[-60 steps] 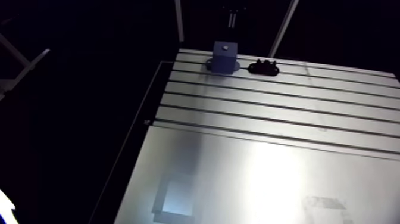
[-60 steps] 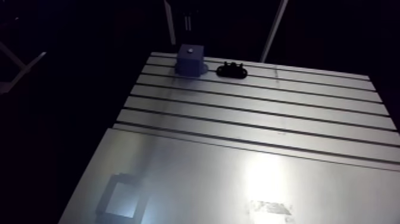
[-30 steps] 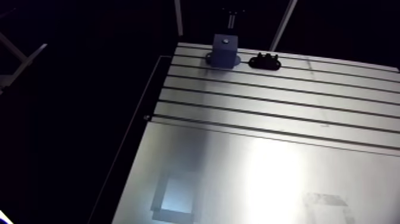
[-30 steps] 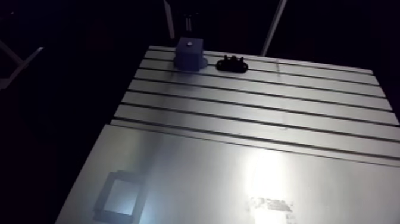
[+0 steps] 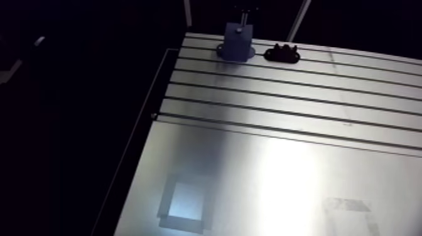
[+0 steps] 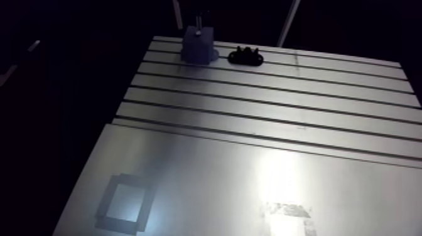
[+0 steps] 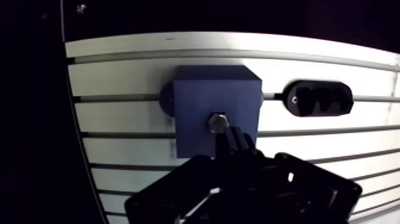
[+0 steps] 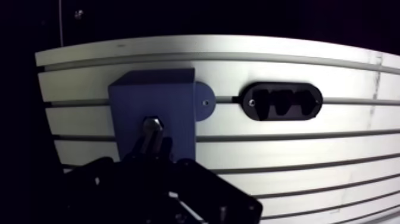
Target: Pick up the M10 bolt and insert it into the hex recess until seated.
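M10 bolt (image 7: 218, 122): we see its hex head at the centre of the blue block (image 7: 202, 89), seemingly sunk into it. Gripper (image 7: 231, 142): right at the bolt, dark; we cannot tell whether it is clenched or released. Black notched holder (image 7: 318, 99): beside the block, on the slotted table (image 7: 119, 155).

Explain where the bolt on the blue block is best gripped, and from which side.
Grip the bolt by the hex end showing at the top face of the blue block, on two opposite flats, coming straight down from above. It appears to stand upright mid-block, so the block hides anything lower, and flats would likely resist slipping better than corners.
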Controlling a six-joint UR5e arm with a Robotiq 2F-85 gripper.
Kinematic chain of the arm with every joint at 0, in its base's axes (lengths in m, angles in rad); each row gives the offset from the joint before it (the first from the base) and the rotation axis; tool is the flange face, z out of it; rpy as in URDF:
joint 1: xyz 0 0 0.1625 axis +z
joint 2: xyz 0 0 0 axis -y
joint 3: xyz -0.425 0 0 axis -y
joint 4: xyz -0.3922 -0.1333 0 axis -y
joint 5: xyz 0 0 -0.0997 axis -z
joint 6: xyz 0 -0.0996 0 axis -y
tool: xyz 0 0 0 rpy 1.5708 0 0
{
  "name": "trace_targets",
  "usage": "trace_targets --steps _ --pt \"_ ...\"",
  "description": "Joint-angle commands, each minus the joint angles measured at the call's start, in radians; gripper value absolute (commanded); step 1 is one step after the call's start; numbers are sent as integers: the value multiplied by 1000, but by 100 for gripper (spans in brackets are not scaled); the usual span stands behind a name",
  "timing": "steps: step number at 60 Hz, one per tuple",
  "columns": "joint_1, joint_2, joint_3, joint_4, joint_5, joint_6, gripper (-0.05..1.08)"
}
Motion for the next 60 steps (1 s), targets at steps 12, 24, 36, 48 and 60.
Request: trace_targets --steps 12,24,36,48,60 --pt "2 11 -5 -10 4 -8 108" --pt "3 11 -9 -10 4 -9 108" --pt "5 16 -9 -10 4 -19 108" --pt "5 22 -10 -10 2 -31 108" --pt "6 24 -10 -10 2 -35 108"
